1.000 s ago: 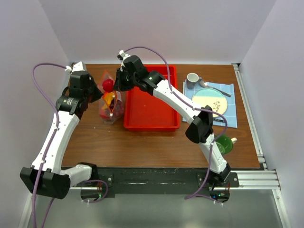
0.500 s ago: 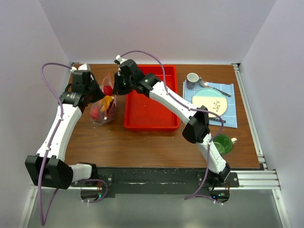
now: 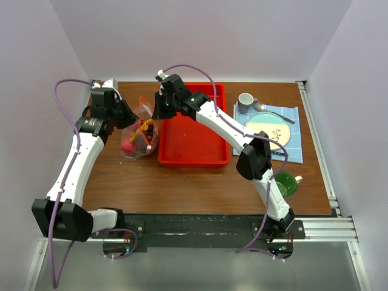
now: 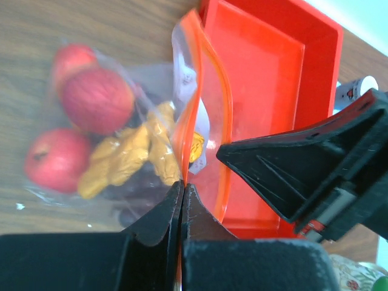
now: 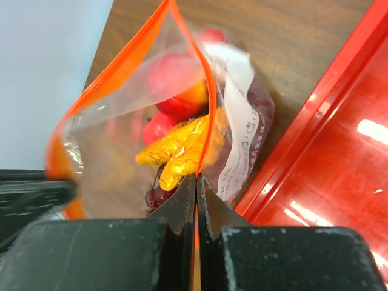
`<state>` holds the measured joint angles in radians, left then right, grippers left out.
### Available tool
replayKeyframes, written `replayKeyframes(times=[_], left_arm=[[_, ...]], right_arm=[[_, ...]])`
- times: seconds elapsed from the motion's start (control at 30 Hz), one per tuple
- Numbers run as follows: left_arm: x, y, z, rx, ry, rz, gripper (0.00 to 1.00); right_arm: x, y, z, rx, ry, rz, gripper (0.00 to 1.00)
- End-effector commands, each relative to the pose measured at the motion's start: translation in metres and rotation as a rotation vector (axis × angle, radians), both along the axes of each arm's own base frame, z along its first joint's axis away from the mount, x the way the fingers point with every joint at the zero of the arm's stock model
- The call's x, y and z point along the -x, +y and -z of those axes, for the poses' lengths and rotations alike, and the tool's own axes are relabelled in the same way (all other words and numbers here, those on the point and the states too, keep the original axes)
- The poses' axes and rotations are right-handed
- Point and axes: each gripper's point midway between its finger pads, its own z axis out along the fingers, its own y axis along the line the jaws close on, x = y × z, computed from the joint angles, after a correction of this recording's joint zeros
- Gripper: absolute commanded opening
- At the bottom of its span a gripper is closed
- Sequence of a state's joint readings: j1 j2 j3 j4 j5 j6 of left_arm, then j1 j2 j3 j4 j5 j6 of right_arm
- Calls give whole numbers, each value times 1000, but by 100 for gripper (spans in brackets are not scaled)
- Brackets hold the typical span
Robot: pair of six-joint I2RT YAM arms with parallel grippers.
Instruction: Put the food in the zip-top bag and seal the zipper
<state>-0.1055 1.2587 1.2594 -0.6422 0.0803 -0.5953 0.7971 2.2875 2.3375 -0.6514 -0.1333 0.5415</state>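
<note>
Zip-top bag point(image 3: 142, 138), food point(image 4: 124, 160) inside: left hand point(image 4: 182, 189) and right hand point(image 5: 196, 180) each clamped on zipper point(image 5: 100, 79), mouth gaping between them; best pulled taut, then pinched along.

On the left: stretched far forward from the near base, elbow bowed outward, wrist turned inward, with the left gripper point(image 4: 182, 185) pinched flat on the zipper point(image 4: 182, 151). On the right: arched across from the opposite base, elbow raised midway, ending in the right gripper point(image 5: 196, 179) clamped likewise on that strip, facing its mate and close by. Seemingly tilted downward at both wrists, judging from overhead.
</note>
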Motion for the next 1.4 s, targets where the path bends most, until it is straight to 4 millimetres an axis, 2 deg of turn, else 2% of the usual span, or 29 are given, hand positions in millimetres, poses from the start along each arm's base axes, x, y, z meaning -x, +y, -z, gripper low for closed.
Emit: replayKeyframes(times=[0.0,0.13,0.17,0.2,0.23,0.27,0.3,0.33,0.37,0.4,0.47,0.57,0.67,0.7,0.77,0.8,0.97,1.0,1.07,1.1,1.13,1.17,1.27,1.3,1.37], left_arm=[[-9,-17,5,84,-32,48,0],[-12,-32,12,116,-27,88,0],[-13,-35,14,118,-24,96,0],[-15,-40,15,120,-28,108,2],[-14,-46,16,122,-25,124,4],[-13,-48,17,124,-23,129,6],[-15,-51,15,128,-34,136,10],[-14,-52,18,132,-30,142,12],[-14,-53,19,133,-31,143,14],[-15,-54,18,136,-38,147,17],[-14,-55,21,138,-35,153,20],[-13,-56,20,139,-43,164,33],[-9,-54,13,134,-68,166,48],[-8,-50,13,121,-70,151,51],[-5,-45,9,106,-77,130,55],[-2,-39,13,90,-61,102,56],[13,-21,19,95,-41,8,55],[17,-20,27,94,-26,1,54],[25,-19,32,110,-19,-11,51],[32,-20,46,114,10,-9,49],[37,-19,46,126,4,-17,47],[44,-19,63,130,32,-21,46],[54,-22,68,176,9,-26,45],[60,-22,79,179,32,-31,45],[65,-22,83,192,38,-39,43]], right_arm=[[4,-6,-45,-77,-42,-36,0],[6,-18,-38,-38,-40,-8,6],[6,-24,-47,-39,-54,4,8],[6,-27,-47,-33,-55,14,10],[6,-33,-41,-19,-45,26,17],[8,-36,-46,-23,-49,30,21],[9,-39,-46,-18,-48,36,33],[11,-42,-39,-3,-37,39,39],[13,-45,-43,-5,-38,41,45],[15,-48,-43,-3,-34,44,55],[21,-51,-37,4,-15,37,62],[35,-55,-38,-20,23,35,63],[57,-62,-20,-36,99,27,63],[67,-66,-9,-38,126,24,61],[78,-66,2,-70,182,36,58],[86,-63,12,-92,211,16,56],[103,-45,6,-178,243,0,56],[107,-43,10,-188,261,2,56],[109,-35,9,-235,283,10,55],[112,-35,15,-235,301,16,55],[114,-32,18,-242,310,17,54],[115,-30,21,-256,322,24,54],[120,-25,22,-266,327,31,53],[122,-24,24,-264,333,31,53],[128,-21,27,-269,347,24,51]])
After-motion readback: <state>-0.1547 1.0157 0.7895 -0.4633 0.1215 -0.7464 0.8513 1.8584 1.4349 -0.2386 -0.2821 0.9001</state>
